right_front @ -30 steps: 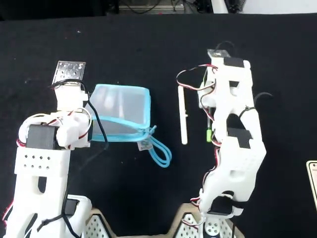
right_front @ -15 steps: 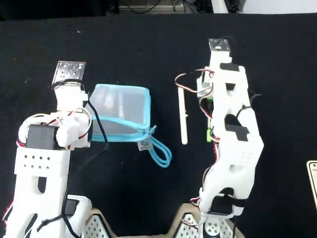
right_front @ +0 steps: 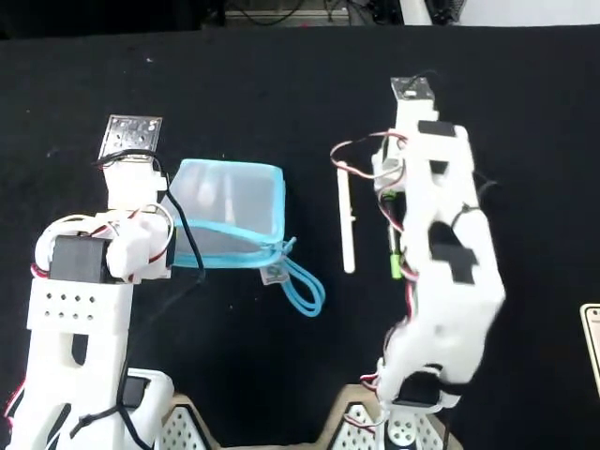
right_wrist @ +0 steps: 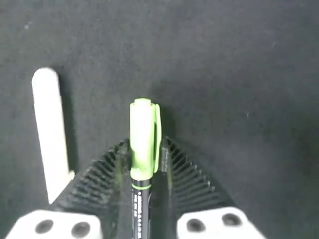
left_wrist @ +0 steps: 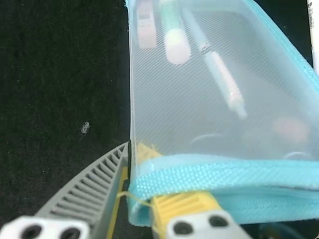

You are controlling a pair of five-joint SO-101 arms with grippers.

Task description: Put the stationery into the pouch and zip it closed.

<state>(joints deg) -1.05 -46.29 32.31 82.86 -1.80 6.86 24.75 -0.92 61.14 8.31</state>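
Observation:
The translucent blue pouch lies left of centre with several pens and small items inside. My left gripper is shut on the pouch's corner by the zip edge, at its left side in the high view. A green-capped pen sits between the fingers of my right gripper, which is shut on it. Its green tip pokes out beside the right arm. A white pen lies on the table between pouch and right arm, also visible as a white pen beside the gripper.
The black table cloth covers the whole work area. The pouch's blue zip loop trails toward the front. A pale card-like object sits at the right edge. Both arm bases stand at the front edge.
The right arm has shifted slightly with the green pen in it, the green tip sliding a little toward the front. The left arm, pouch and white pen have not moved.

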